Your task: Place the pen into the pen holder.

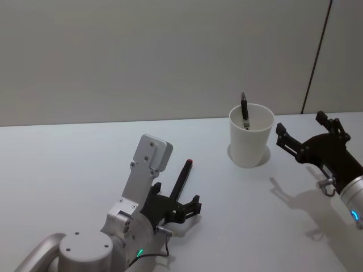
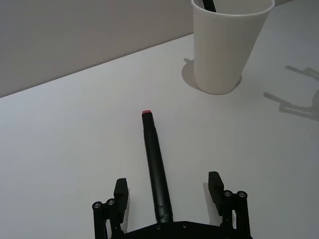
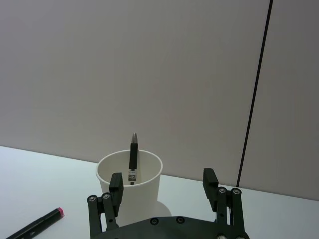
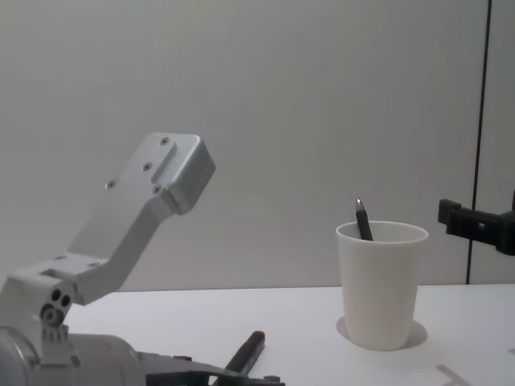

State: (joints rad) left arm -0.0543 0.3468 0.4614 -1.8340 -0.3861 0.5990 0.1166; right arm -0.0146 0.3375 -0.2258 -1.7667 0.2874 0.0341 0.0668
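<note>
Pen (image 2: 153, 159), red-tipped, lay flat on the table (image 1: 68, 170) between the left gripper's (image 2: 168, 183) widely spread fingers, with no contact visible. Pen holder (image 1: 249, 139) stood upright well beyond it, a second pen (image 1: 244, 110) leaning inside. Right gripper (image 3: 163, 179) hovered near the holder, jaws wide, empty.

Room ahead of the left gripper (image 2: 168, 181)
The table (image 2: 75, 149) is lying bare ahead; the pen holder (image 2: 227, 50) is standing forward-right, the right gripper (image 1: 300, 124) hovering just beyond it.

Bare lab or test room: plain white table (image 1: 57, 164), blank grey wall (image 1: 142, 56).
</note>
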